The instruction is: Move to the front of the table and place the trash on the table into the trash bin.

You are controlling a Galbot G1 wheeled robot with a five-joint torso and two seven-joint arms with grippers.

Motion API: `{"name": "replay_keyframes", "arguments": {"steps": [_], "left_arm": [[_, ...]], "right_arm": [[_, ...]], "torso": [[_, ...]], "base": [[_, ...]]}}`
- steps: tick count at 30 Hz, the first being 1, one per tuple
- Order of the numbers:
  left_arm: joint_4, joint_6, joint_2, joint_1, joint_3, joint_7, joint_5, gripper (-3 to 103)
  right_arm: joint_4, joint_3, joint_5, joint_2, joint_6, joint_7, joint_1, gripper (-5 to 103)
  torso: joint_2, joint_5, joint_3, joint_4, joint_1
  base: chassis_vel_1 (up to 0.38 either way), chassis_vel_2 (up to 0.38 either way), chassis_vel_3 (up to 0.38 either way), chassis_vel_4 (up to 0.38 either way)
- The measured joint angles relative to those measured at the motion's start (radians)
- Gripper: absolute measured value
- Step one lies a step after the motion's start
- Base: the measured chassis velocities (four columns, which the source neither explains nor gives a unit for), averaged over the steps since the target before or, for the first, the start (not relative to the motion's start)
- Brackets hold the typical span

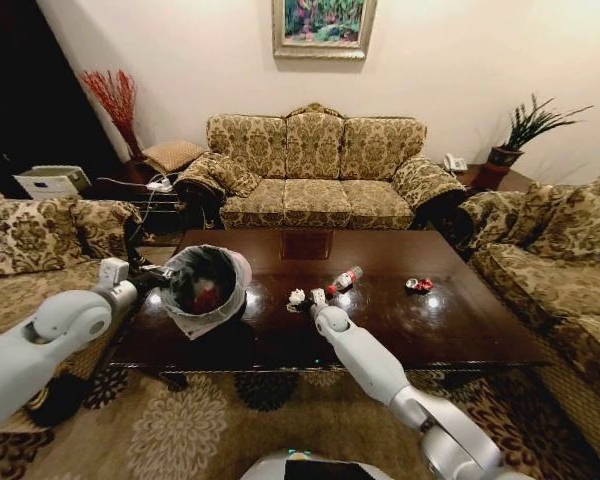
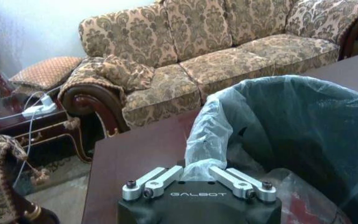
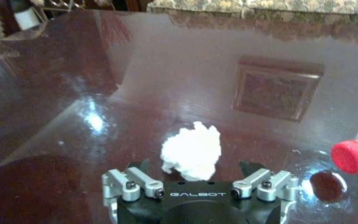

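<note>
The trash bin [image 1: 205,285], dark with a pale liner, is over the left end of the table [image 1: 460,320], tipped toward me, with something red inside. My left gripper [image 1: 158,283] is shut on its rim and liner [image 2: 201,168]. A white paper wad [image 1: 297,297] lies near the table's middle. My right gripper [image 1: 316,297] is open around the wad [image 3: 191,149], one finger on each side, just above the wood. A clear bottle [image 1: 345,279] with a red cap [image 3: 352,156] lies just right of the wad. Farther right lies a red-black wrapper [image 1: 418,285].
Patterned sofas stand behind the table [image 1: 315,165], on the left [image 1: 40,240] and on the right [image 1: 560,260]. The wall picture's reflection shows near the tabletop's back edge. A patterned rug [image 1: 210,430] lies under the table's near edge.
</note>
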Motion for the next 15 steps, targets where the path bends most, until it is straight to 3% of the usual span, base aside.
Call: {"name": "replay_keyframes", "arguments": {"steps": [2, 4, 5, 7, 8, 15], "left_arm": [[0.000, -0.001, 0.000, 0.000, 0.000, 0.000, 0.000, 2], [0.001, -0.002, 0.000, 0.000, 0.000, 0.000, 0.000, 2], [0.002, -0.003, 0.000, 0.000, 0.000, 0.000, 0.000, 2], [0.002, -0.004, 0.000, 0.000, -0.001, 0.001, 0.000, 2], [0.002, -0.004, -0.001, 0.000, -0.001, 0.001, 0.000, 2], [0.003, -0.005, -0.004, 0.000, -0.002, 0.002, 0.001, 2]], "right_arm": [[-0.021, 0.005, -0.001, 0.009, 0.005, -0.006, 0.007, 83], [-0.022, 0.005, -0.001, 0.010, 0.005, -0.008, 0.008, 83], [-0.023, 0.005, -0.001, 0.012, 0.006, -0.009, 0.009, 72], [-0.024, 0.005, -0.001, 0.013, 0.006, -0.010, 0.010, 66], [-0.030, 0.005, -0.003, 0.015, 0.006, -0.014, 0.013, 56], [-0.035, 0.005, -0.005, 0.016, 0.006, -0.019, 0.013, 34]], "torso": [[0.000, 0.0000, 0.000, 0.0001, 0.000], [0.000, 0.0000, 0.000, 0.0001, 0.000], [0.000, 0.0000, 0.000, 0.0001, 0.000], [0.000, 0.0000, 0.000, 0.0001, 0.000], [0.000, 0.0000, 0.000, 0.0001, 0.000], [0.000, 0.0000, 0.000, 0.0001, 0.000]], "base": [[0.000, 0.000, 0.000, 0.000], [0.000, 0.000, 0.000, 0.000], [0.000, 0.000, 0.000, 0.000], [0.000, 0.000, 0.000, 0.000], [0.000, 0.000, 0.000, 0.000], [0.000, 0.000, 0.000, 0.000]]}}
